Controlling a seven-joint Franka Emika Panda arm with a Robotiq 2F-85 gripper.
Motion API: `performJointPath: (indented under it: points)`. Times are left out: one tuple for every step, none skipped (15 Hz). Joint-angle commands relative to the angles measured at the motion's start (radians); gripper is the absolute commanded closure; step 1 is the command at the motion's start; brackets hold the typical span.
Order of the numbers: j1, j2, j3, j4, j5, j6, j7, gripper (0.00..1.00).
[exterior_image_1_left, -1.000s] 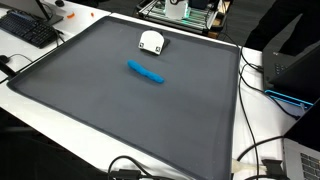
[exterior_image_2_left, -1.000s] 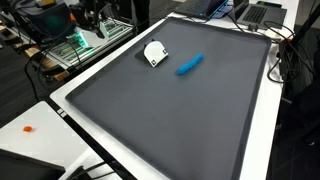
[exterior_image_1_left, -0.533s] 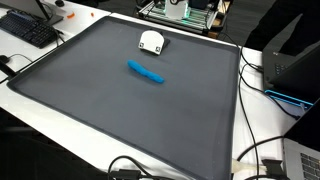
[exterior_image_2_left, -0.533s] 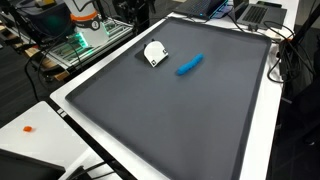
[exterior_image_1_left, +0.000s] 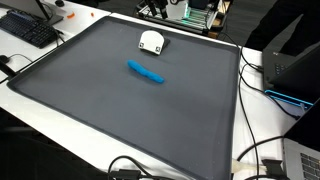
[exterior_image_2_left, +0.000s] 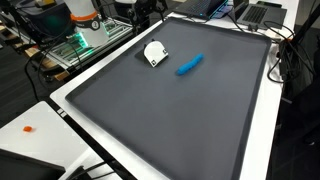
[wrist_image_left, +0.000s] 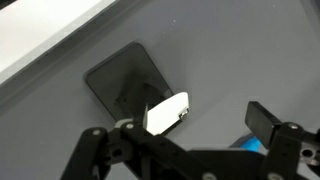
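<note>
**Progress.** We record nothing picked up. The white block (exterior_image_1_left: 151, 41) stands on the grey mat (exterior_image_1_left: 120, 115), near the mat's far edge in an exterior view. The blue stick (exterior_image_1_left: 147, 71) lies near it but apart from it, closer to the mat's middle. Neither thing is lifted or tilted. We judge the work to be at its opening: the gripper hangs over the block and no grasp is made yet.

**Gripper** (wrist_image_left: 180, 128). We list it as spread wide, empty and touching nothing. In the wrist view its two fingers (wrist_image_left: 268, 118) stand far apart, low in the frame. The white block shows between and below them, upright on a black base, and a bit of the blue stick shows beside one finger. We cannot tell from this view how high the gripper is above the block.

**Also noted.** A keyboard (exterior_image_1_left: 30, 30) sits on the bench (exterior_image_2_left: 62, 97) beside the mat.
</note>
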Motion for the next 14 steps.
performJointPath:
  points:
    - [-0.002,0.023,0.01,-0.04,0.1,0.057,0.112,0.0]
    - [-0.003,0.033,0.01,-0.044,0.127,0.066,0.14,0.0]
    - [-0.004,0.043,0.011,-0.045,0.154,0.071,0.167,0.0]
    - [-0.005,0.053,0.011,-0.047,0.183,0.075,0.191,0.0]
    - [-0.006,0.062,0.014,-0.05,0.211,0.088,0.219,0.0]
    - [-0.006,0.072,0.018,-0.051,0.234,0.1,0.241,0.0]
    - [-0.006,0.081,0.021,-0.052,0.254,0.114,0.26,0.0]
    - [-0.006,0.091,0.024,-0.052,0.268,0.128,0.277,0.0]
    - [-0.006,0.102,0.027,-0.05,0.278,0.143,0.294,0.0]
    - [-0.005,0.113,0.032,-0.049,0.282,0.16,0.308,0.0]
    - [-0.003,0.127,0.036,-0.046,0.279,0.167,0.317,0.0]
    - [-0.002,0.139,0.042,-0.047,0.271,0.188,0.335,0.0]
    - [0.0,0.15,0.046,-0.046,0.269,0.199,0.349,0.0]
    - [0.002,0.159,0.05,-0.046,0.269,0.214,0.361,0.0]
